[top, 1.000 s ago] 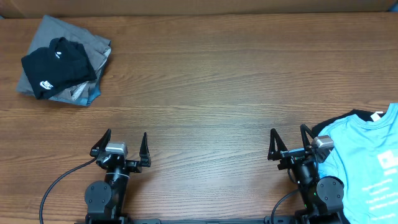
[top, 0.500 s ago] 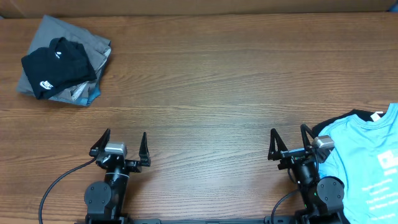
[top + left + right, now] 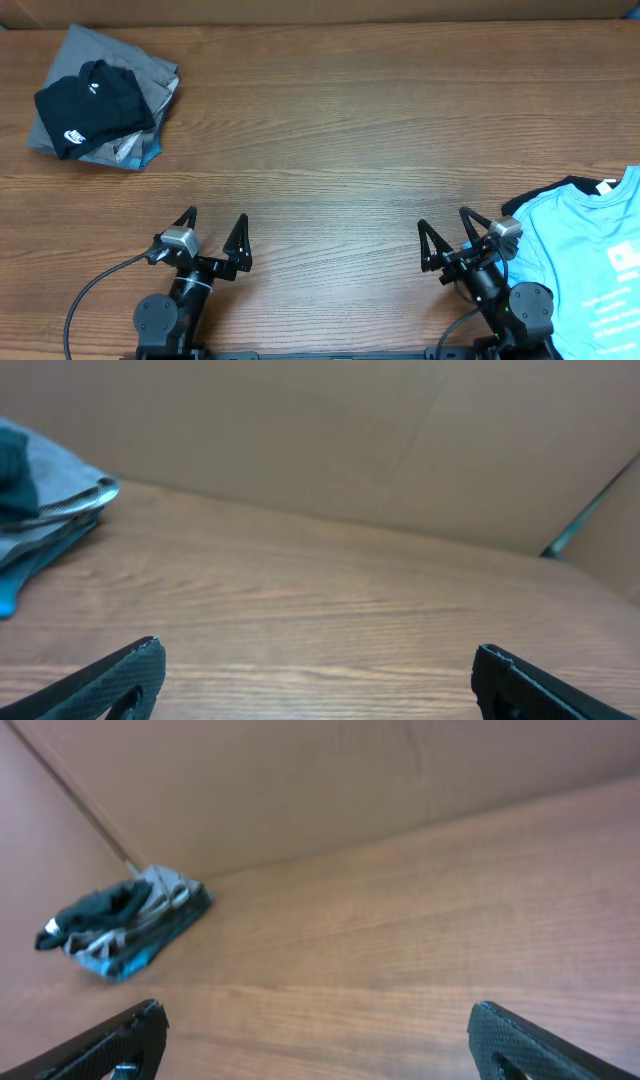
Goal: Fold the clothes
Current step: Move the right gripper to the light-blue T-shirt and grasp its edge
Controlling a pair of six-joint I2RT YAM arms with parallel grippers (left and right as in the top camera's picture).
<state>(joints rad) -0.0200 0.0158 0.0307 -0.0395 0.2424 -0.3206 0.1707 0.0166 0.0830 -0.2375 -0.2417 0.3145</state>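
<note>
Left hand (image 3: 216, 218) and right hand (image 3: 446, 225) have swivelled, both spread; light blue T-shirt (image 3: 590, 270) lies beside the right.

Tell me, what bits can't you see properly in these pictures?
- light blue T-shirt: overhead, cut off by the right and bottom edges; print too small to read.
- black shirt: overhead, mostly under the blue one.
- folded pile: lower layers covered; left wrist edge crops it.
</note>
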